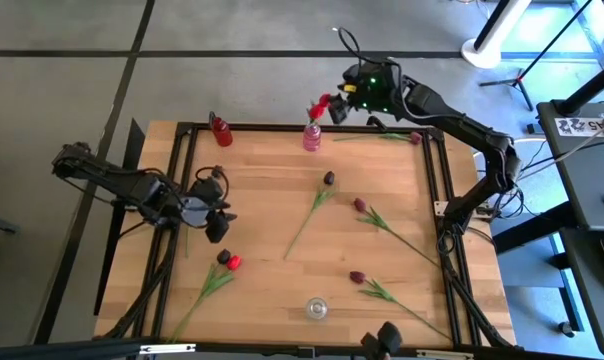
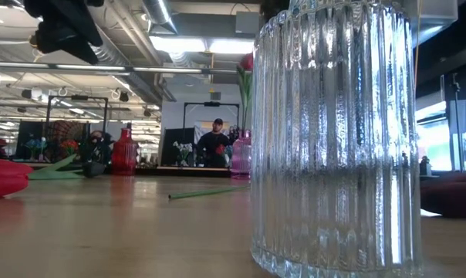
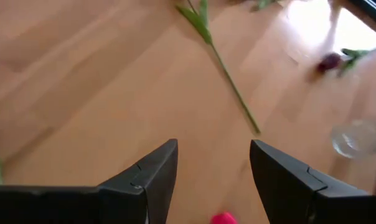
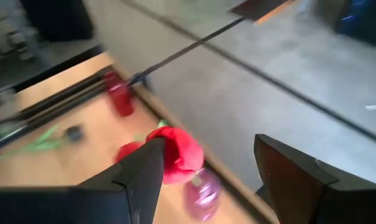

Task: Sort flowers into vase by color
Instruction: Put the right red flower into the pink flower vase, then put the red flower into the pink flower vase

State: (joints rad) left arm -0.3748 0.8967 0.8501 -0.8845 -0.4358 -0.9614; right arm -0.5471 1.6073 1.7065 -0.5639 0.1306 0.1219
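While its jaws stand apart, the right gripper (image 1: pixel 334 106) hovers just beside red tulips (image 1: pixel 322 103) standing in the pink vase (image 1: pixel 312 137) at the table's far edge.

Gripping nothing, the left gripper (image 1: pixel 220 212) hangs with fingers (image 3: pixel 152 175) spread over the wooden table (image 1: pixel 272 190), near a red and a dark bud (image 1: pixel 229 260) lying by the near left side. Other flowers lie loose: one dark-headed stem (image 1: pixel 315 210) mid-table, two maroon ones (image 1: pixel 380 222) to the right, another (image 1: pixel 387 137) by the far right corner. A red vase (image 1: pixel 221 131) stands at the far edge, a clear glass vase (image 1: pixel 316 308) near the front.
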